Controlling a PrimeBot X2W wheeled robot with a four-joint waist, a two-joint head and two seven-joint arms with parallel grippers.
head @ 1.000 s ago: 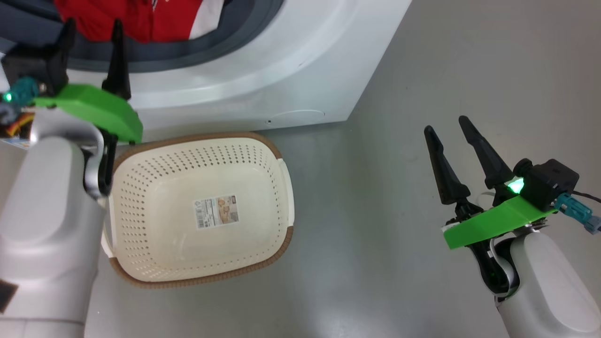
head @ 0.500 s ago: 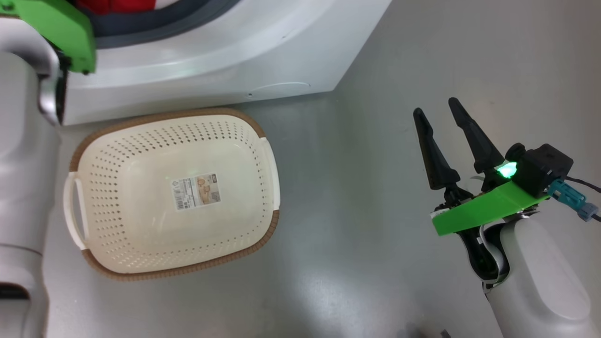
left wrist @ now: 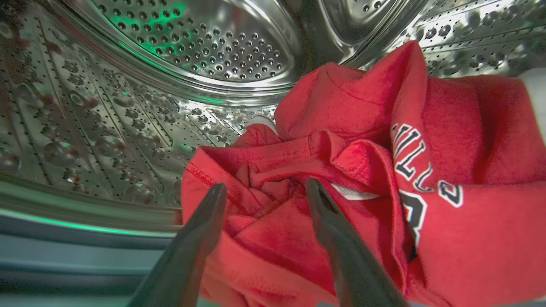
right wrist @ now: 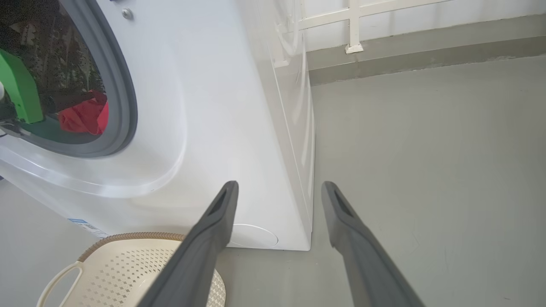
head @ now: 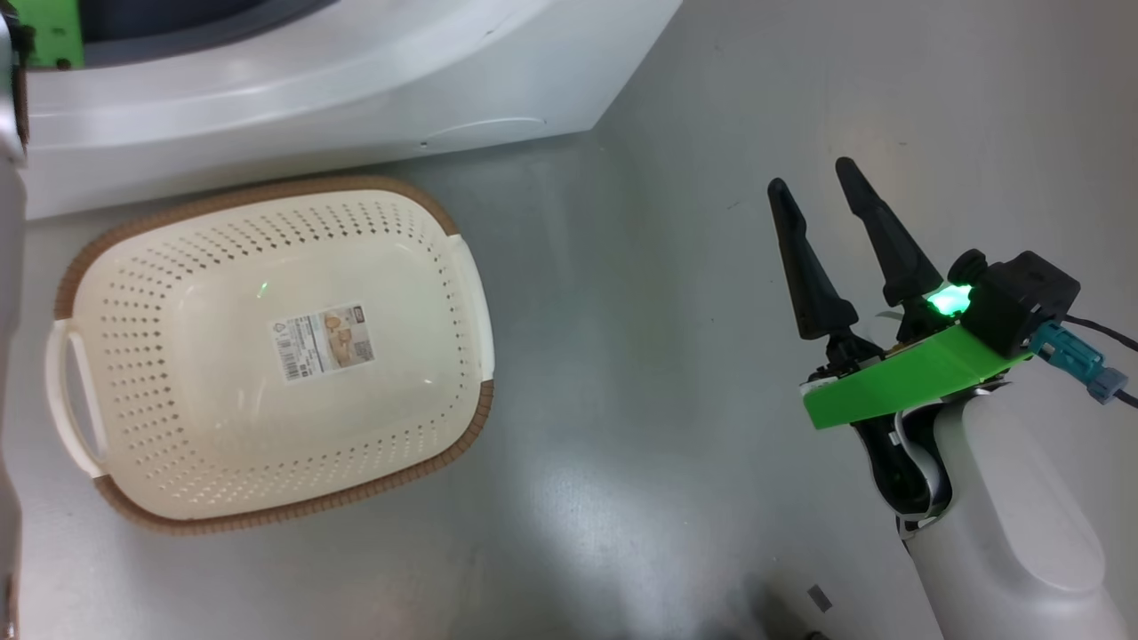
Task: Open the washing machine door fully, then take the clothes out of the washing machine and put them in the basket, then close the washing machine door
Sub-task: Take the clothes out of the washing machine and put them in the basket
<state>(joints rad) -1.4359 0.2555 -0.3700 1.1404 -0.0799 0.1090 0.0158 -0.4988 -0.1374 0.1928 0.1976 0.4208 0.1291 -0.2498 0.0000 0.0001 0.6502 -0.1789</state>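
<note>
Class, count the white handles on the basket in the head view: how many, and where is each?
2. The left handle sits on the basket's left end, the right handle on its right end; none seems hidden.

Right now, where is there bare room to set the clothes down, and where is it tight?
The basket lies free inside, bearing just its paper label. Bare floor stretches between the basket and the open right pincer, bordered by the washing machine. Crowded: the drum, where the open left pincer points into the bunched clothes.
</note>
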